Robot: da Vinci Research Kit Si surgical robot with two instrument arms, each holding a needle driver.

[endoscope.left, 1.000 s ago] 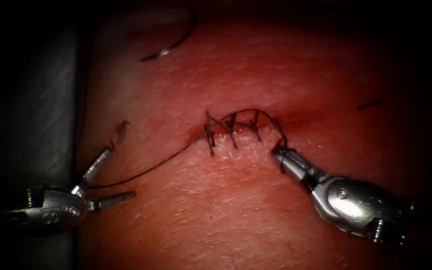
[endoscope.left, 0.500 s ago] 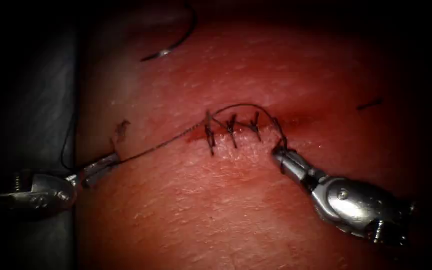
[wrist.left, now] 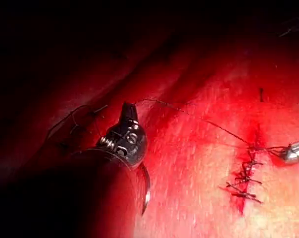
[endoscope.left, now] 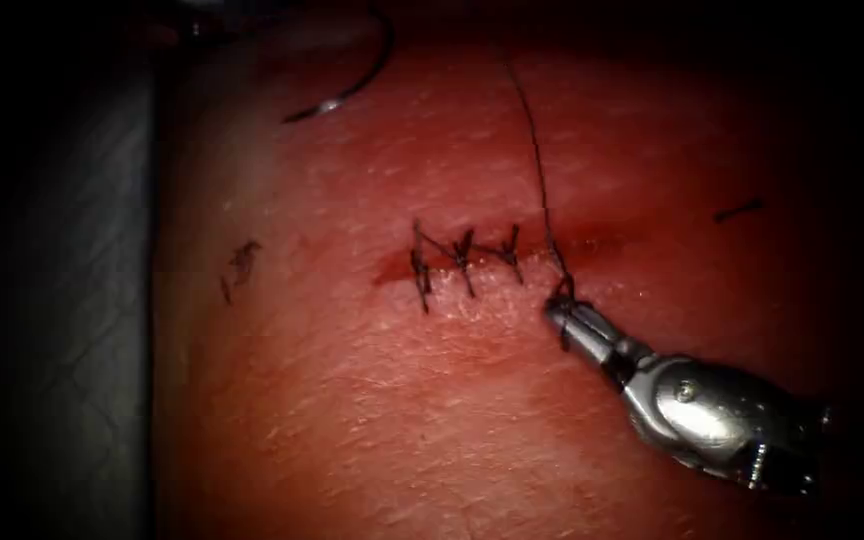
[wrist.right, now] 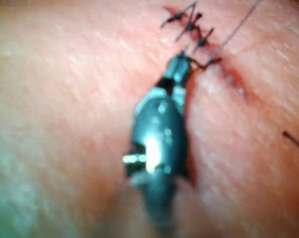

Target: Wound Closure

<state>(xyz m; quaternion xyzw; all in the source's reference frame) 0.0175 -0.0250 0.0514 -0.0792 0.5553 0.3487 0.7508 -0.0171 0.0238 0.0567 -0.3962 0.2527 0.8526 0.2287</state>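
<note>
The tissue [endoscope.left: 432, 400] has a cut [endoscope.left: 602, 240] whose left part is closed by several dark stitches [endoscope.left: 462, 255]. My right tool [endoscope.left: 558, 310] sits just below the right end of the stitches, jaws shut on the thread at the knot [wrist.right: 199, 62]. A taut thread [endoscope.left: 537, 160] rises from there toward the top of the endoscope view. In the left wrist view my left tool [wrist.left: 128, 110] has its jaws shut on that thread [wrist.left: 199, 119]. The curved needle [endoscope.left: 352, 85] lies free on the tissue at the upper left, held by neither tool.
A short cut end of thread [endoscope.left: 737, 210] lies right of the cut, and another dark scrap [endoscope.left: 242, 260] lies left of it. Red fluid pools along the open part of the cut. The tissue's left edge [endoscope.left: 157, 300] drops to a dark bench.
My left tool shut on the thread at the left, then swept up out of the endoscope view. The thread swung from leftward to upward and the loop over the stitches pulled flat. My right tool held still.
</note>
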